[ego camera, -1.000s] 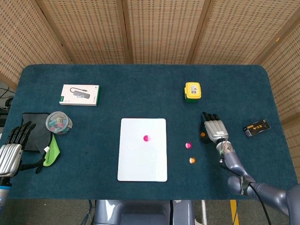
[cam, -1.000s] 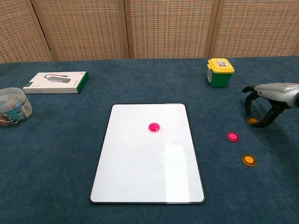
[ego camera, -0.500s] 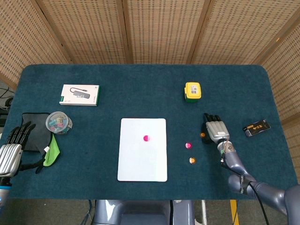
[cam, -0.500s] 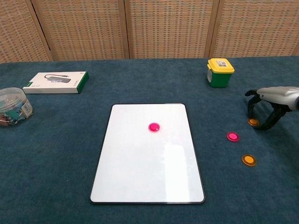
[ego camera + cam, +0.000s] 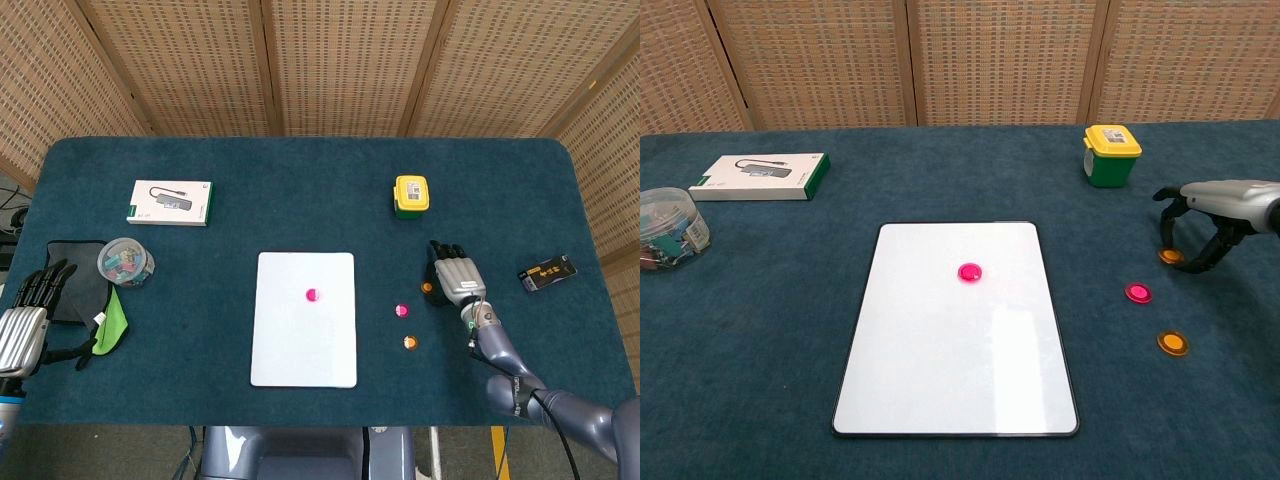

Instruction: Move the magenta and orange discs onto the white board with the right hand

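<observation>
Discs lie scattered: one magenta disc [image 5: 970, 271] sits on the white board [image 5: 940, 380] at frame centre, another magenta disc [image 5: 1138, 293] and an orange disc [image 5: 1172, 343] rest on the table [image 5: 760, 330] to its right. My right hand [image 5: 1210, 215] arches over a second orange disc [image 5: 1169, 256], fingers [image 5: 1167, 215] curved around it; I cannot tell whether they grip. My left hand [image 5: 25, 315] lies spread at lower left.

No legible text, label or number on anything
</observation>
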Controlling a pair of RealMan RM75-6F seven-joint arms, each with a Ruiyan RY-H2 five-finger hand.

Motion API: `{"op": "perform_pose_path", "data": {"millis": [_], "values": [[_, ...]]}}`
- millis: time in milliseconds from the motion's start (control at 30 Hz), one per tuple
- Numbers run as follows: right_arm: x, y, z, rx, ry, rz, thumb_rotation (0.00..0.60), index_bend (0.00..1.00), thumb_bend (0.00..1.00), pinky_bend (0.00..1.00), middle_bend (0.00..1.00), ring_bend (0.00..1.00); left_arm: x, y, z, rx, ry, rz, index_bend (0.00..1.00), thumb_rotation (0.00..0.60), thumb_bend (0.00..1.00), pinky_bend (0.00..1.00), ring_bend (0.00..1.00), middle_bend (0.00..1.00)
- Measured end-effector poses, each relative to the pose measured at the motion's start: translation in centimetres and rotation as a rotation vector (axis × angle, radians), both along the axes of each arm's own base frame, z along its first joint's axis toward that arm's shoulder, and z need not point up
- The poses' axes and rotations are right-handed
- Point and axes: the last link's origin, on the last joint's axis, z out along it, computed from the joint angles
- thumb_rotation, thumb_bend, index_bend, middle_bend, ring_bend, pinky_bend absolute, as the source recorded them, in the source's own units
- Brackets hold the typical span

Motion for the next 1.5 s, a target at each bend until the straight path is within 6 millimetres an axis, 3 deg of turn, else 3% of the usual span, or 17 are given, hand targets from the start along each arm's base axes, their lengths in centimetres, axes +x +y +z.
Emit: {"op": "perform_pose_path", "data": {"millis": [167,367,500,700,1167,1367,1433,1500], "values": [[2.7,0.4,-0.4,0.025,-0.029,0.065,0.600,0.57,0.40,0.00,0.00,0.00,0.0,0.0,0.0,-0.002,-0.002,-0.002,0.00,0.600,0.00,0.00,0.00,0.00],[7.6,0.4,-1.8,0.064,-0.020,0.198,0.600,0.57,0.40,0.00,0.00,0.00,0.0,0.0,0.0,-0.002,-0.006,-0.002,0.00,0.600,0.00,0.00,0.00,0.00],[10.8,0.2,-3.8,0.090,-0.014,0.250,0.600,0.57,0.40,0.00,0.00,0.00,0.0,-0.1,0.1,0.000,-0.013,-0.001,0.00,0.600,0.00,0.00,0.00,0.00],[13.5,0.6,-6.4,0.120,-0.002,0.268,0.600,0.57,0.40,0.00,0.00,0.00,-0.1,-0.1,0.3,-0.003,-0.022,0.000,0.00,0.600,0.00,0.00,0.00,0.00],[17.1,4.0,-9.2,0.200,0.000,0.391,0.600,0.57,0.40,0.00,0.00,0.00,-0.1,-0.1,0.3,-0.007,-0.020,-0.001,0.00,0.600,0.00,0.00,0.00,0.00],[17.8,5.5,-10.1,0.232,0.007,0.439,0.600,0.57,0.40,0.00,0.00,0.00,-0.1,-0.1,0.3,-0.009,-0.020,0.001,0.00,0.600,0.00,0.00,0.00,0.00],[17.9,5.9,-10.3,0.240,0.009,0.453,0.600,0.51,0.38,0.00,0.00,0.00,-0.1,-0.1,0.2,-0.010,-0.021,0.002,0.00,0.600,0.00,0.00,0.00,0.00],[18.1,6.2,-10.5,0.247,0.010,0.466,0.600,0.33,0.28,0.00,0.00,0.00,-0.2,0.0,0.3,-0.010,-0.021,0.002,0.00,0.600,0.00,0.00,0.00,0.00]]}}
